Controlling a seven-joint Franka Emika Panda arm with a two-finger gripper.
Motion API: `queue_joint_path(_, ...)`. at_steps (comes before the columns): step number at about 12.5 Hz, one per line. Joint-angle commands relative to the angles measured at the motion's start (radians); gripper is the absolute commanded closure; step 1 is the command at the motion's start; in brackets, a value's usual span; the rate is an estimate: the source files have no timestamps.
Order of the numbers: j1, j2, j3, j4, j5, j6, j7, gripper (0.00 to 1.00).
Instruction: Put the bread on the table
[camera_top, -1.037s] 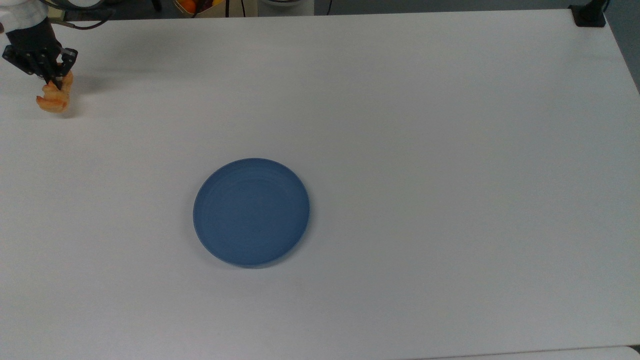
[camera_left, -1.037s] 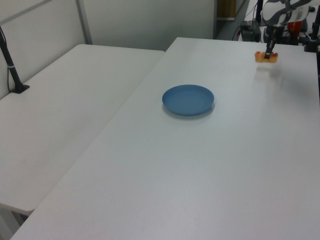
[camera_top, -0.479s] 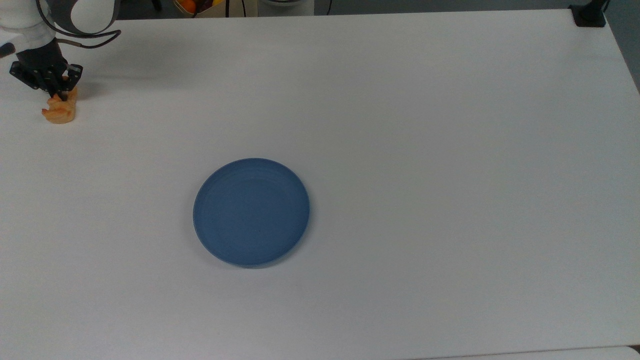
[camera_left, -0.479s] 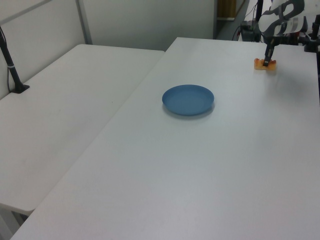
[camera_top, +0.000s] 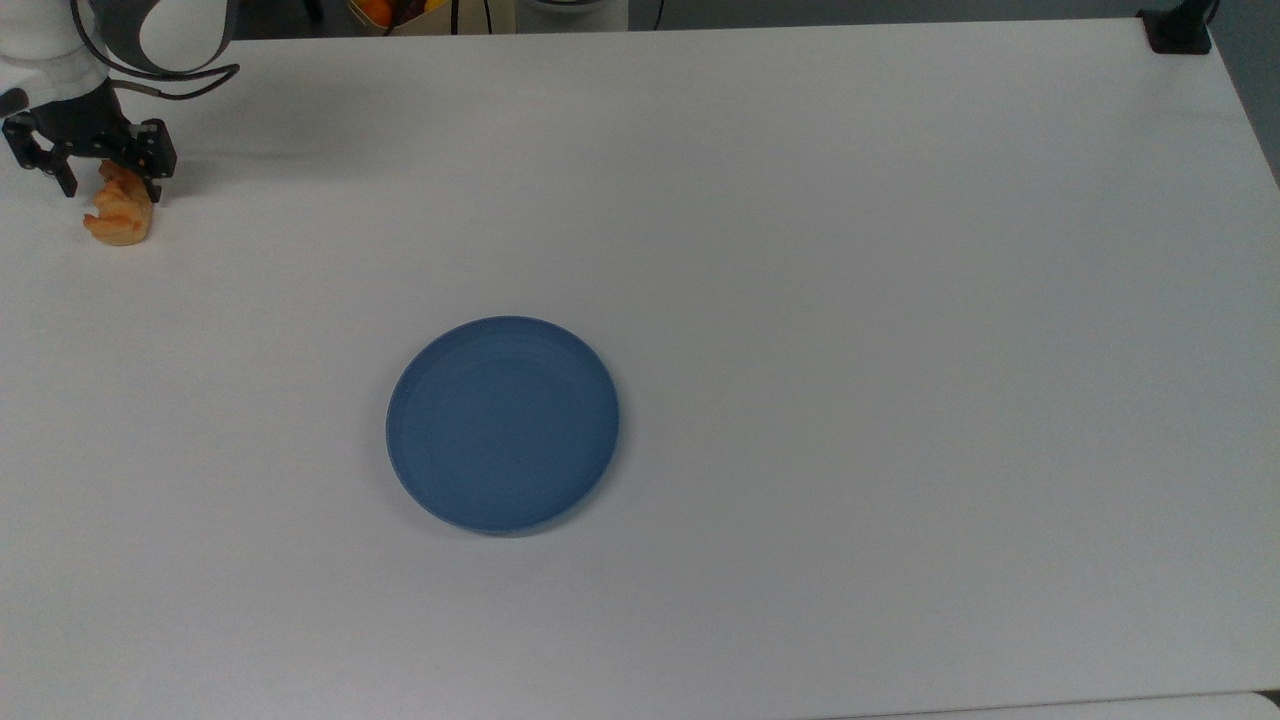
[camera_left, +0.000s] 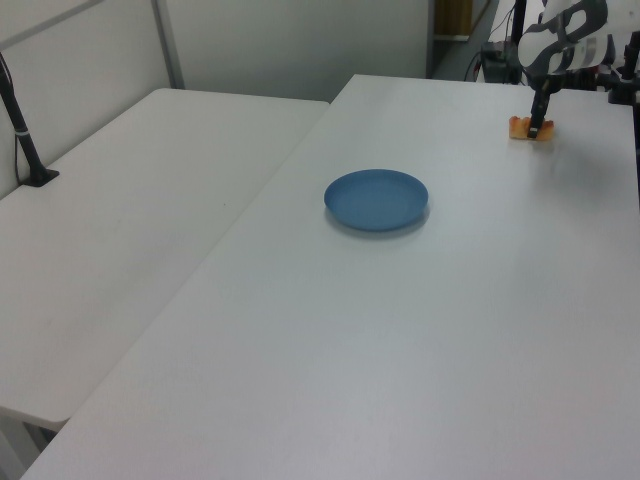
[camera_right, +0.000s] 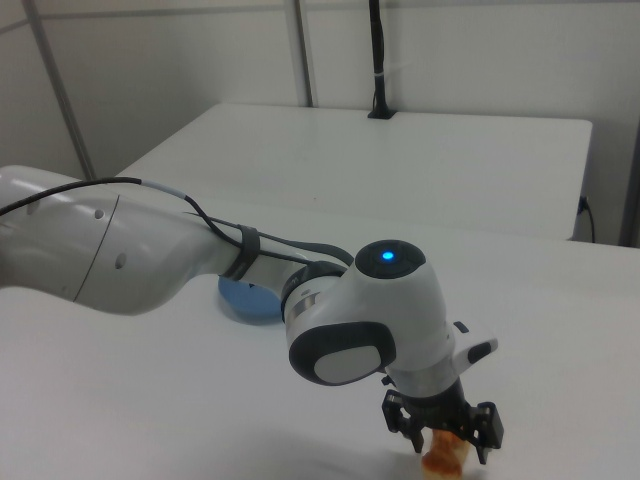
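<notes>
Bread set down at the table's corner, fingers released.
Your table (camera_top: 800, 250) carries a plate (camera_top: 503, 423) mid-surface; the bread (camera_top: 118, 212) rests near the top view's upper-left corner, your gripper (camera_top: 106, 185) spread astride it, probably ready to lift away.

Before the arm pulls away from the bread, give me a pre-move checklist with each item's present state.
1. Bread resting on the table: ok; it sits on the white surface in the top view's far left corner.
2. Pincer open: ok; the fingers stand apart on either side of the bread.
3. Fingers clear of the bread: cannot tell; they sit close around it.
4. Bread off the blue plate: ok; the plate lies apart, with nothing on it.
5. Bread safely inside the table edge: ok.
</notes>
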Motion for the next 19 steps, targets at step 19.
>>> queue_joint_path(19,0.109,-0.388,0.524,0.169,-0.439,-0.554,1.077,0.0)
